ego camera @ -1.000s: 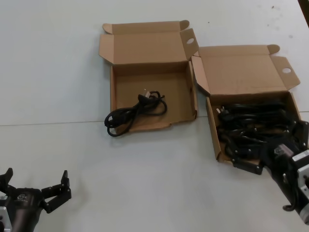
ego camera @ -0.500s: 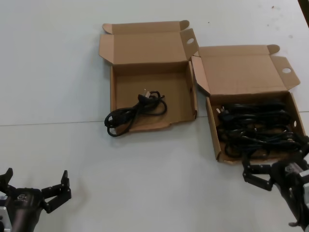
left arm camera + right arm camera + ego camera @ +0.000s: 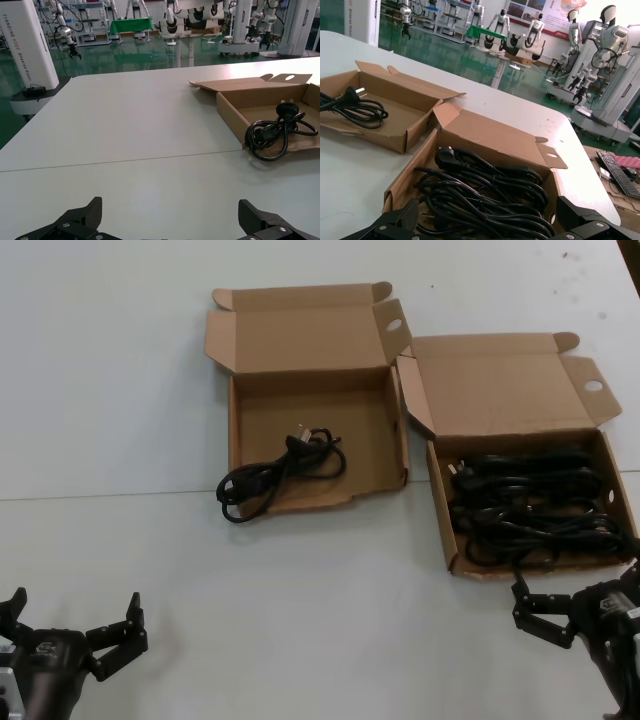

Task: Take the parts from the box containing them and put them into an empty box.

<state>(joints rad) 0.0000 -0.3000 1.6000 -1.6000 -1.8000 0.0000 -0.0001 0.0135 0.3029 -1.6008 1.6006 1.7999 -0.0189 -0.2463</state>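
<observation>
The box containing the parts (image 3: 441,512) is the right one with an even front rim; several black power cords (image 3: 528,508) fill it, seen close in the right wrist view as a cord pile (image 3: 485,195). My right gripper (image 3: 578,592) hovers just in front of that box, open and holding nothing, jaws spread wide (image 3: 487,205). The ragged-rimmed box (image 3: 236,430) on the left holds one looped cord (image 3: 285,472) that droops over its front rim (image 3: 277,132). My left gripper (image 3: 75,607) rests open at the near left, well short of that box (image 3: 230,107).
Both lids stand open toward the far side, the right lid (image 3: 505,385) and the left lid (image 3: 300,332). The two boxes sit side by side, almost touching. A seam (image 3: 110,495) crosses the white table.
My right gripper has drawn back from over the front of the right box to the table in front of it, empty. The cords and the left arm stayed put.
</observation>
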